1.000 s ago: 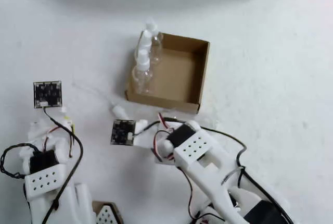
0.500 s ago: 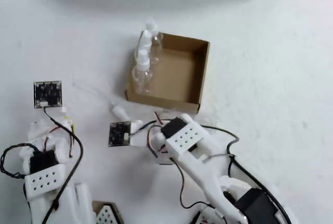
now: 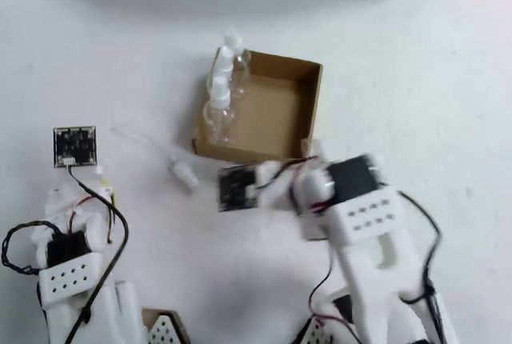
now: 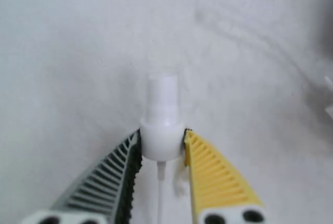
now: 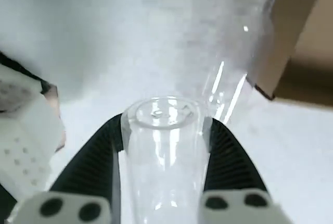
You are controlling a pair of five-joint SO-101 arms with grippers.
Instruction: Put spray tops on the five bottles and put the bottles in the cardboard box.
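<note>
In the left wrist view my left gripper (image 4: 162, 136) is shut on a white spray top (image 4: 162, 114) held just above the table, its thin tube hanging down between the grey and yellow fingers. My right gripper (image 5: 164, 125) is shut on a clear bottle (image 5: 165, 146) with an open neck and no top. From above, the right arm (image 3: 352, 208) stands just in front of the cardboard box (image 3: 304, 112). Three bottles with spray tops (image 3: 220, 92) stand along the box's left side. A loose spray top (image 3: 184, 173) lies on the table left of the box's front corner.
The left arm (image 3: 68, 256) sits at the front left of the white table. The box's front corner (image 5: 283, 47) is close beside the held bottle. Open table lies to the right of the box and behind it.
The right arm has swung right and toward the box with the clear bottle in its gripper. The left arm and the loose spray top have stayed put.
</note>
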